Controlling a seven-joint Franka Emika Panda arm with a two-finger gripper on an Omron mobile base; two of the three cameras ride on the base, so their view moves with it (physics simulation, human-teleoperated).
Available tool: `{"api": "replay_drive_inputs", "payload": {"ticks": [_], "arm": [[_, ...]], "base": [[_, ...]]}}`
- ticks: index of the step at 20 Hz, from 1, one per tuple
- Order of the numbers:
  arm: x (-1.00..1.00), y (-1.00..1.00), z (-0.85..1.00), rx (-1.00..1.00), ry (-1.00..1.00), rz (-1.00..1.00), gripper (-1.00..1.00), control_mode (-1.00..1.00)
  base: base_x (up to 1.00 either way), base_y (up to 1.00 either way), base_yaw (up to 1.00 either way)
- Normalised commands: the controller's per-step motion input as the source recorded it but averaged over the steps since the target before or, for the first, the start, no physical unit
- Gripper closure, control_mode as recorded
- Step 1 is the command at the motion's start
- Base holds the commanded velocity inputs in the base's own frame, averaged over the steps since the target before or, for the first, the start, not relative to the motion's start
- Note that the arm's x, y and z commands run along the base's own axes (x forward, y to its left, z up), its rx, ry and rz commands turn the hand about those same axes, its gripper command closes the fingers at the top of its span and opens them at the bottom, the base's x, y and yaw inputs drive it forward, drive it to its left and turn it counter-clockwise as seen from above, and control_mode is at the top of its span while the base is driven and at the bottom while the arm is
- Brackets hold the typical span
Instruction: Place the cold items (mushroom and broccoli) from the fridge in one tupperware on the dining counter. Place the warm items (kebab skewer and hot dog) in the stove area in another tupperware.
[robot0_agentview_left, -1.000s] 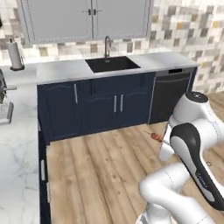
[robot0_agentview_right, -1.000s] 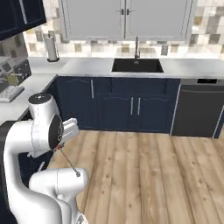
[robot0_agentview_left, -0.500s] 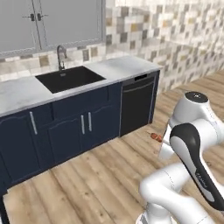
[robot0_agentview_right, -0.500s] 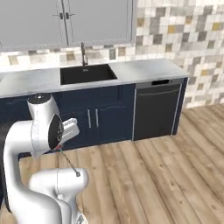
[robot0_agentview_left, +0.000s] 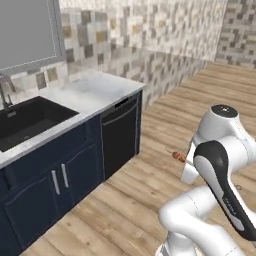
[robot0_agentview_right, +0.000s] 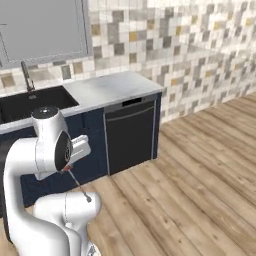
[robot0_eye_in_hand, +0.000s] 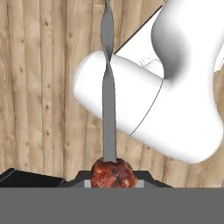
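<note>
Browned meat of the kebab skewer (robot0_eye_in_hand: 113, 173) sits clamped between the tips of the pincer (robot0_eye_in_hand: 113, 183), its grey stick running straight out from them. Held in the air over the wooden floor (robot0_agentview_right: 200, 170), the skewer points away from the dishwasher (robot0_agentview_right: 131, 134).

Even, soft rendered light is filling all views — no glare, faint shadows, slight low-resolution blur throughout.
</note>
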Motion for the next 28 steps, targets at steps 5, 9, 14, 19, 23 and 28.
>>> {"api": "replay_drive_inputs", "payload": {"ticks": [5, 9, 14, 19, 23, 28], "arm": [[0.0, 0.0, 0.0, 0.0, 0.0, 0.0, 1.0, 1.0], [0.0, 0.0, 0.0, 0.0, 0.0, 0.0, 1.0, 1.0], [0.0, 0.0, 0.0, 0.0, 0.0, 0.0, 1.0, 1.0], [0.0, 0.0, 0.0, 0.0, 0.0, 0.0, 1.0, 1.0], [0.0, 0.0, 0.0, 0.0, 0.0, 0.0, 1.0, 1.0], [0.0, 0.0, 0.0, 0.0, 0.0, 0.0, 1.0, 1.0]], "base": [[1.0, 0.0, -0.38], [1.0, -0.01, -0.38], [1.0, -0.18, -0.36], [1.0, -0.26, -0.33], [1.0, -0.15, -0.28], [1.0, 0.0, -0.27]]}}
